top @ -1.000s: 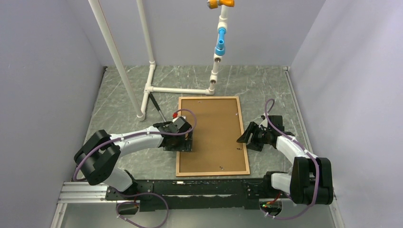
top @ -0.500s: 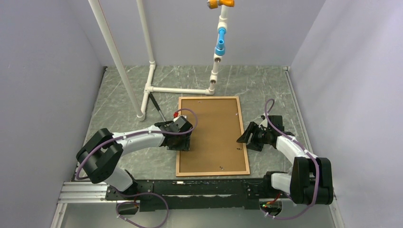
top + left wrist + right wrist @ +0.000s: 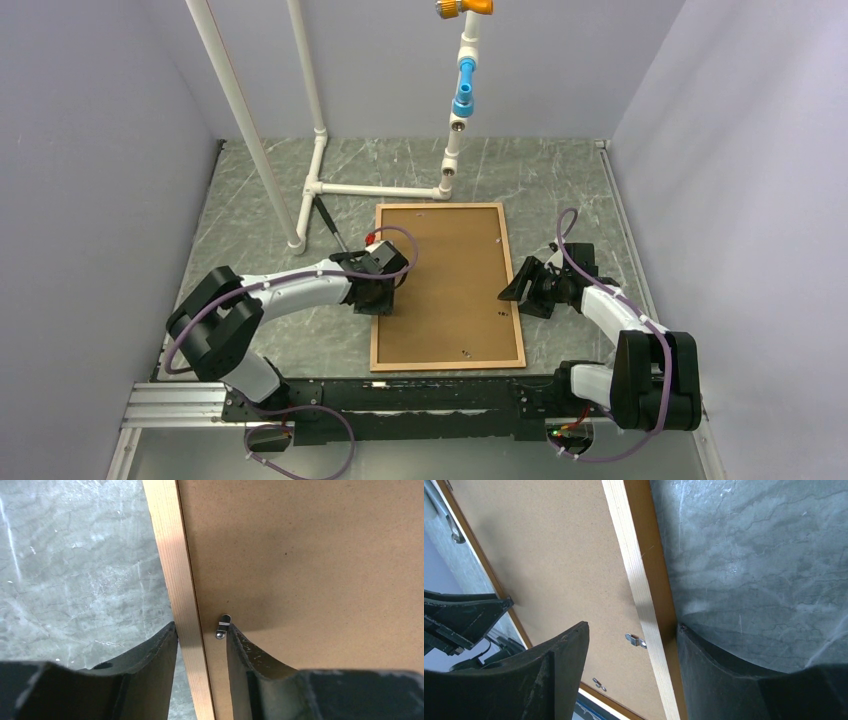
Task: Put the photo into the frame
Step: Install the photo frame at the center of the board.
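The frame [image 3: 450, 362] lies face down mid-table, its orange-brown rails around the plain brown backing board [image 3: 450, 270]. The photo is hidden. My left gripper [image 3: 377, 298] is open and low over the left rail [image 3: 172, 555], one finger on each side. Its inner finger [image 3: 245, 652] sits on the board beside a small metal turn clip [image 3: 223, 626]. My right gripper [image 3: 512, 292] is open and straddles the right rail [image 3: 634, 570], with a turn clip [image 3: 636, 640] between its fingers. Both grippers are empty.
A white pipe stand [image 3: 318, 185] with blue and orange fittings [image 3: 464, 90] rises behind the frame. A thin black tool [image 3: 333, 226] lies left of the frame's far corner. Walls close in on both sides; the arms' base rail [image 3: 400, 400] runs along the near edge.
My left gripper has slid a little farther back along the left rail. The right arm and the frame have not moved.
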